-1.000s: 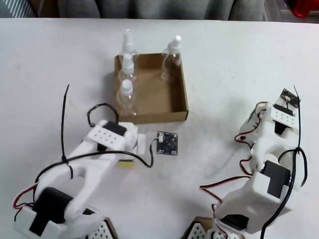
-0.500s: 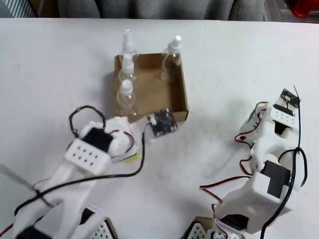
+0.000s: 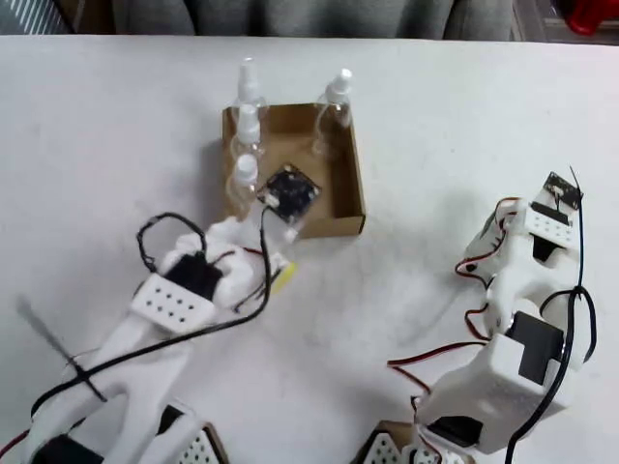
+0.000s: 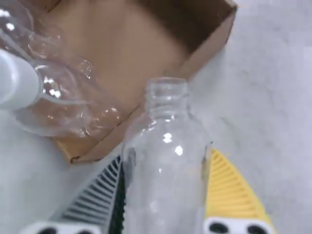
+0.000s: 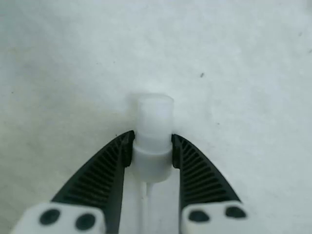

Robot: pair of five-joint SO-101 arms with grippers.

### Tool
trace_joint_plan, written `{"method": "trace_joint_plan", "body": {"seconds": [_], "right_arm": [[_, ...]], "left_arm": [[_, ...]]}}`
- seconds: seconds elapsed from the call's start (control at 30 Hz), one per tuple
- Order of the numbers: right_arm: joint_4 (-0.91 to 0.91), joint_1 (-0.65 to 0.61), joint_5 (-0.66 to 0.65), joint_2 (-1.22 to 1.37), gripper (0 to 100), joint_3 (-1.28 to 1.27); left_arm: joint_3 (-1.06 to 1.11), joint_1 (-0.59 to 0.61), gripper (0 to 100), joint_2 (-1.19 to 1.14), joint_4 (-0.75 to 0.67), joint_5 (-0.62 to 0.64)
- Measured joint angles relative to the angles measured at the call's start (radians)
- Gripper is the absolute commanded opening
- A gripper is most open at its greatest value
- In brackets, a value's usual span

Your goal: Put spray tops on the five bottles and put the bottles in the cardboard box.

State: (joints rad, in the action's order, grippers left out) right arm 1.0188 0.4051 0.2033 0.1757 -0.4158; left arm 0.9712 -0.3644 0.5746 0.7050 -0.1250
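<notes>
Near edge, right side: right hand clenched on a spray top. The nozzle end pokes out past the fingertips and a thin tube runs back between the fingers. It sits low over bare desk toward the right edge, well apart from the box.

Mid-desk: left hand grasping a clear bottle by the body. Neck is open, no top on, and lies close to the near wall of the cardboard box. Tilt hard to judge.

Toward the far edge, inside the box: three capped bottles in a row along the wall facing the left edge. Fourth capped bottle at the far corner on the right-edge side.

Judgement: this last bottle should not go in yet, since it lacks its top. Best to bring it out over open desk and hold it steady with the neck up. The right hand should feed the tube in first, then seat the top squarely. When boxing the bottle, lower it into the free near space, clear of the row.
</notes>
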Motion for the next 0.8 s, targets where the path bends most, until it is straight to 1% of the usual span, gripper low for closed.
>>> {"method": "trace_joint_plan", "body": {"seconds": [0.07, 0.17, 0.27, 0.4, 0.5, 0.63, 0.73, 0.8], "right_arm": [[0.000, 0.000, 0.000, 0.000, 1.6, 0.000], [0.000, 0.000, 0.000, 0.000, 1.6, 0.000], [0.000, 0.000, 0.000, 0.000, 1.7, 0.000], [0.000, 0.000, 0.000, 0.000, 1.6, 0.000], [0.000, 0.000, -0.018, 0.000, 1.6, 0.000], [0.000, 0.000, -0.029, 0.000, 1.6, 0.000], [0.000, 0.000, -0.034, 0.000, 1.6, 0.000], [0.000, 0.000, -0.037, 0.000, 1.6, 0.000]], "left_arm": [[0.035, -0.012, 8, -0.003, -0.110, 0.066], [0.058, -0.061, 8, -0.003, -0.221, 0.097], [0.058, -0.117, 8, -0.003, -0.259, 0.103], [0.058, -0.146, 8, 0.003, -0.279, 0.106], [0.058, -0.169, 8, 0.071, -0.282, 0.106], [0.077, -0.232, 8, 0.199, -0.288, 0.106], [0.137, -0.278, 8, 0.276, -0.345, 0.106], [0.184, -0.282, 8, 0.316, -0.408, 0.106]]}}
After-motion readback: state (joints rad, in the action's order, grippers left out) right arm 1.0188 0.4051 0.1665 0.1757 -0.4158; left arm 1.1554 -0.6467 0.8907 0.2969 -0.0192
